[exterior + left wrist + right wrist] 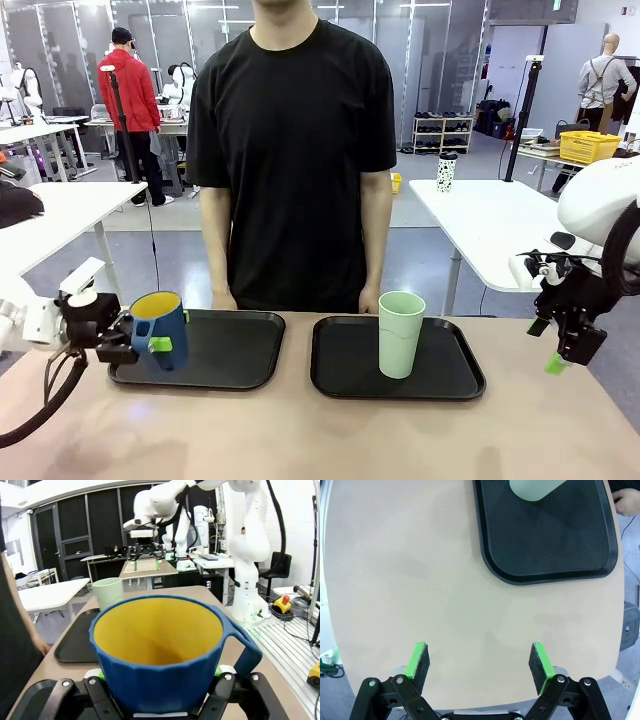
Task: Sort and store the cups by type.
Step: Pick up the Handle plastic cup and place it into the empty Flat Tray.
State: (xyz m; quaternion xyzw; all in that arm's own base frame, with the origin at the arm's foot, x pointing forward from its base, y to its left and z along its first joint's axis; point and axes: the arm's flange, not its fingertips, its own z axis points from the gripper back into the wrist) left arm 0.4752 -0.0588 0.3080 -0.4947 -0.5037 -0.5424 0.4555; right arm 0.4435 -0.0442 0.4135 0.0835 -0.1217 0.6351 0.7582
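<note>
- the left gripper (140,345) is clamped on the short dark blue handled mug with a yellow inside (160,331); its green pads press on the mug's wall low down, and the mug stands nearly upright, mouth up.
- the mug is over the near left corner of the left black plastic tray (235,350). i cannot tell from the front view whether its base touches the tray floor.
- in the left wrist view the mug (165,650) sits between the fingers with its handle out to picture right, clear of the pads.
- the tall pale mint-green handleless tumbler (401,333) stands upright on the right black plastic tray (340,375), near the middle of it, well apart from the mug.
- the right gripper (479,665) hangs with its jaws wide apart and nothing between them, above bare tan tabletop (420,580) off the right tray's right edge.
- the relation that counts: the tray lies straight below the mug, but the move under way is a lift, with the mug still held. the left arm is the one to do it.
- the person's hands rest at the far edge of the trays, clear of both cups.
</note>
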